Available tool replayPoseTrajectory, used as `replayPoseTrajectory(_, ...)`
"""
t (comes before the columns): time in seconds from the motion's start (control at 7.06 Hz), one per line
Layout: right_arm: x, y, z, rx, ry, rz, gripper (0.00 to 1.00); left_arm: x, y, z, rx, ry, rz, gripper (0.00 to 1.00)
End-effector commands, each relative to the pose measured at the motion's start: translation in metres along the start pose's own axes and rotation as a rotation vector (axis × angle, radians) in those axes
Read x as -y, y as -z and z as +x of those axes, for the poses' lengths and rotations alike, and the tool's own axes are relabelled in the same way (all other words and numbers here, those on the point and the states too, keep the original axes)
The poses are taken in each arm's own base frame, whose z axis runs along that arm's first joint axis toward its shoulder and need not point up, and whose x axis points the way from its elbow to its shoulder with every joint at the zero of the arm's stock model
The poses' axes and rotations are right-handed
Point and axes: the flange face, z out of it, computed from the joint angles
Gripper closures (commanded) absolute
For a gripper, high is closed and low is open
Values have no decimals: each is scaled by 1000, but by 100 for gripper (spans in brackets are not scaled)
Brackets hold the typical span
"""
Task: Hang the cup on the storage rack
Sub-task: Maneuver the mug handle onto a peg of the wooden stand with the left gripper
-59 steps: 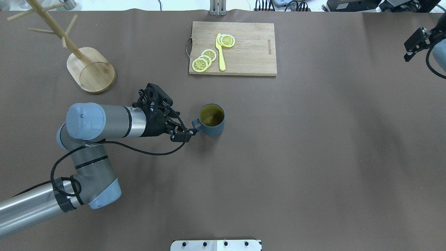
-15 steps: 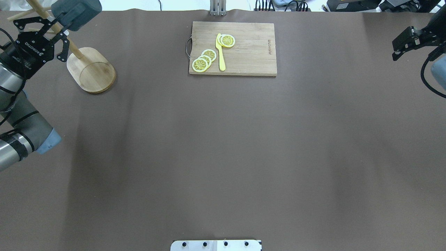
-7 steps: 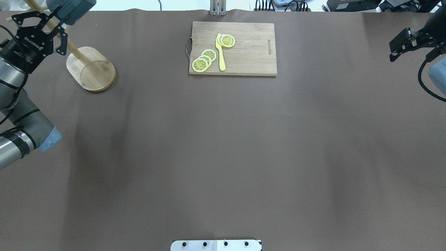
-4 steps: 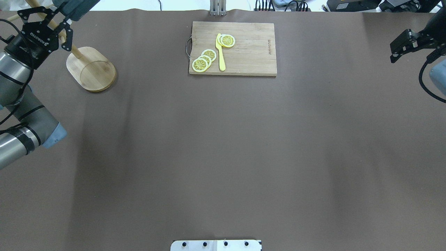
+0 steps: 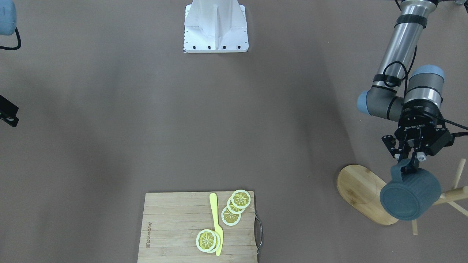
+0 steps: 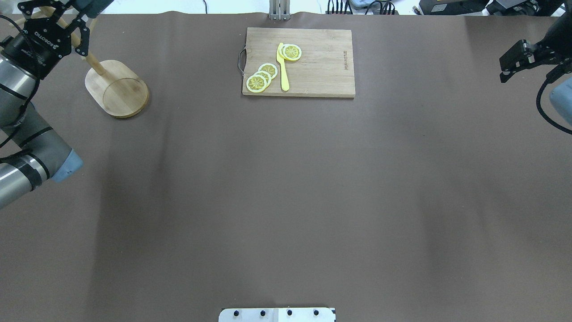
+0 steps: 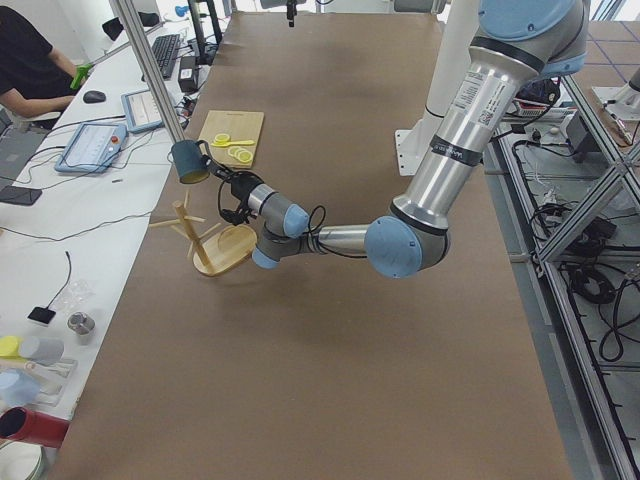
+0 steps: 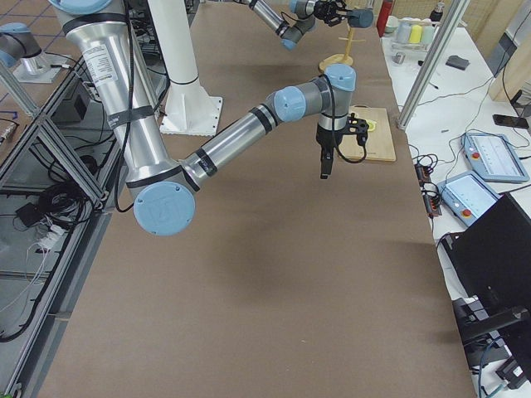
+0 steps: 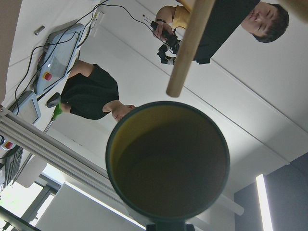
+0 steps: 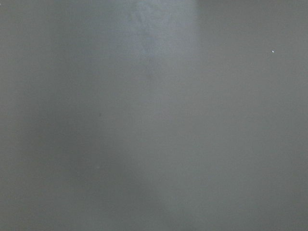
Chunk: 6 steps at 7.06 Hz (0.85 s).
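My left gripper [image 5: 413, 165] is shut on the handle of the slate blue cup [image 5: 409, 197], which it holds in the air on its side. The cup's bottom faces the front camera, above the storage rack's oval base [image 5: 356, 188] and beside a peg [image 5: 453, 195]. From overhead only an edge of the cup [image 6: 94, 3] shows at the top, by the left gripper [image 6: 71, 8] and the rack's post [image 6: 93, 65]. In the left wrist view a peg's [image 9: 190, 48] blunt end sits just above the rim of the cup's yellow inside [image 9: 168, 161]. My right gripper [image 6: 505, 74] hangs far right, wide open.
A wooden cutting board [image 6: 321, 67] with lemon slices [image 6: 261, 77] and a yellow knife [image 6: 283, 67] lies at the table's far middle. Desks with devices and a seated person [image 7: 30, 60] are beyond the far edge. The robot's white base plate [image 5: 215, 25] is at the near edge.
The cup has left the table's middle and been carried up to the rack. Over the last second my left gripper shifted slightly toward the far edge with it. The right gripper barely moved.
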Motion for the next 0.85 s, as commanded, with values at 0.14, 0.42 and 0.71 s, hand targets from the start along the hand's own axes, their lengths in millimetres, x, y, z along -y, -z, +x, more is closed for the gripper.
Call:
replayPoseTrajectory(0.14,-5,0,-8,4,-9,0,0,12,9,-2,16,-8,27,100)
replayPoseTrajectory(0.42,-11,-1,-17,10,-9,-2,0,25,21,-7,43,-16,51,100)
replayPoseTrajectory(0.71,-13,1,-20,13,-9,1,0,30,30,-9,59,-16,61,100)
